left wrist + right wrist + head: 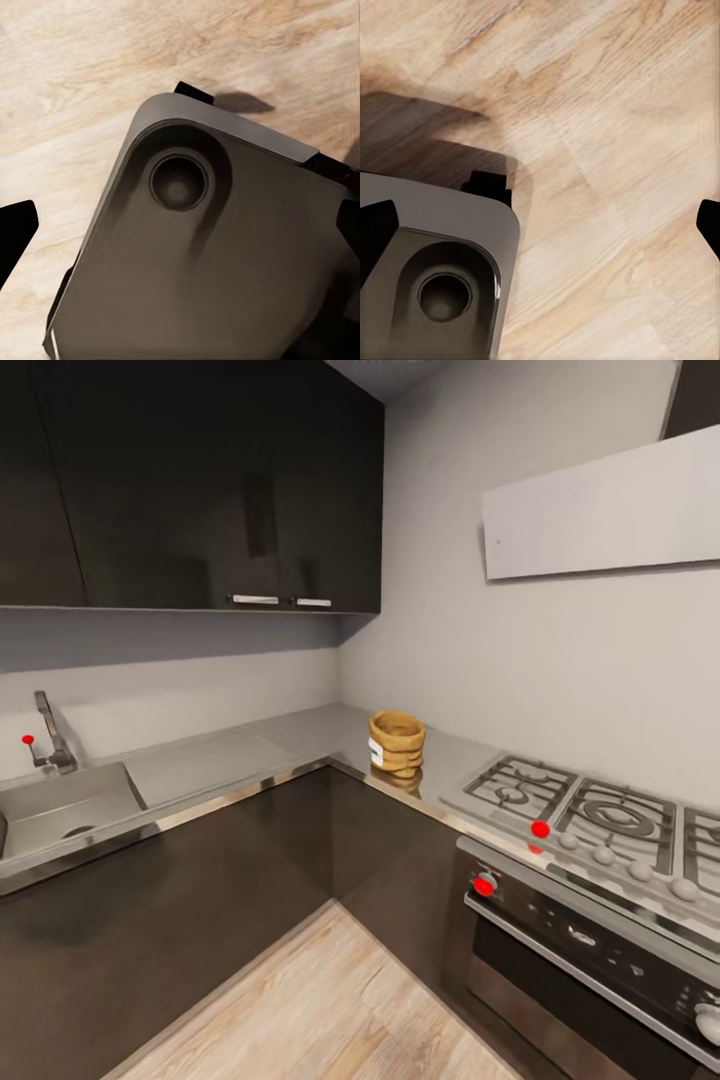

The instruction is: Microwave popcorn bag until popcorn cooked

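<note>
**Popcorn bag waits in the corner**

Grey countertop (300,735) wraps the kitchen corner; the popcorn bag (397,743) stands upright on it between sink (60,805) and gas hob (590,810). Both wrist views look down at wood floor (607,150) and the robot's base (217,255), with the left gripper (184,225) and right gripper (544,225) spread and holding nothing.

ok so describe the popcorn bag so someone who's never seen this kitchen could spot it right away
Follow the grey L-shaped countertop to its inner corner, between the sink and the gas hob. The popcorn bag stands there: the only tan paper sack, rolled rim, white label.

Glossy grey countertop (300,735), paper popcorn bag (397,743)
</note>
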`<state>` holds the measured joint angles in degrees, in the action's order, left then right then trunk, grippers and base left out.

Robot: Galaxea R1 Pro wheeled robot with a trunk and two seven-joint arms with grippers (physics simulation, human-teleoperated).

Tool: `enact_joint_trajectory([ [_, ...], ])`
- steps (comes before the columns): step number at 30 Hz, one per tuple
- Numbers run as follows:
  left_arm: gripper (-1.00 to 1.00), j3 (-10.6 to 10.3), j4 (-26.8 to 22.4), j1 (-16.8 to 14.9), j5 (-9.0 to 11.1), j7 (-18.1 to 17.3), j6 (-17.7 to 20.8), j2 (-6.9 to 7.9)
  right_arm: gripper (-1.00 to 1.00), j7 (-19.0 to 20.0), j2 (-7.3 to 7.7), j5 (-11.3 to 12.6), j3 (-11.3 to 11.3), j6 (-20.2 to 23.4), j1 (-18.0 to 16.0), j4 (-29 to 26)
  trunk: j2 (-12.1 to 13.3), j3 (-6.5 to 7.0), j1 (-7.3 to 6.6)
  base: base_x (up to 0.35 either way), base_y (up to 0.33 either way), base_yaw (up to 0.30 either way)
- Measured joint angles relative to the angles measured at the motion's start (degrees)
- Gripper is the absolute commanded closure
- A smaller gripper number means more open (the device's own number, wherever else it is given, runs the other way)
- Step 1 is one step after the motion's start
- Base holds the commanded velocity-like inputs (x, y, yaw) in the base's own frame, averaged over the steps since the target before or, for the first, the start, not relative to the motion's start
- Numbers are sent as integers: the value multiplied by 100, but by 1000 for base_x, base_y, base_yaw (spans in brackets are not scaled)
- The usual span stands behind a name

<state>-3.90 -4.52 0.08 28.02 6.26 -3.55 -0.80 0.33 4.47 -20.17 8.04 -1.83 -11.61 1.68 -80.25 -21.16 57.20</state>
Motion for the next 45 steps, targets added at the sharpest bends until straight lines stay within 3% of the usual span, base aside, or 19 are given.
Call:
enact_joint_trajectory([
  [11, -100, -15, -23, 0, -24, 19, -11, -3, -100, -1, 5, 0, 0, 0, 0, 0, 241, 108, -132, 0, 0, 0],
  [19, -100, -24, -20, 0, -75, 28, -15, -13, -100, -1, 10, 1, 0, 20, 0, 1, 242, 108, -133, 0, 0, 0],
  [23, -100, -9, 30, 0, -19, 43, -300, -23, -100, -1, 14, 2, 0, 54, 0, 2, 242, 108, -133, 0, 0, 0],
  [30, -100, -7, 77, 0, -6, 49, -452, -27, -100, -1, 31, 2, -8, 63, 0, 2, 242, 108, -133, 0, 0, 0],
  [45, -100, -21, 91, 0, -32, 28, -334, -24, -100, -9, 22, 45, 0, 50, 0, 2, 843, 377, -461, 0, 0, 0],
])
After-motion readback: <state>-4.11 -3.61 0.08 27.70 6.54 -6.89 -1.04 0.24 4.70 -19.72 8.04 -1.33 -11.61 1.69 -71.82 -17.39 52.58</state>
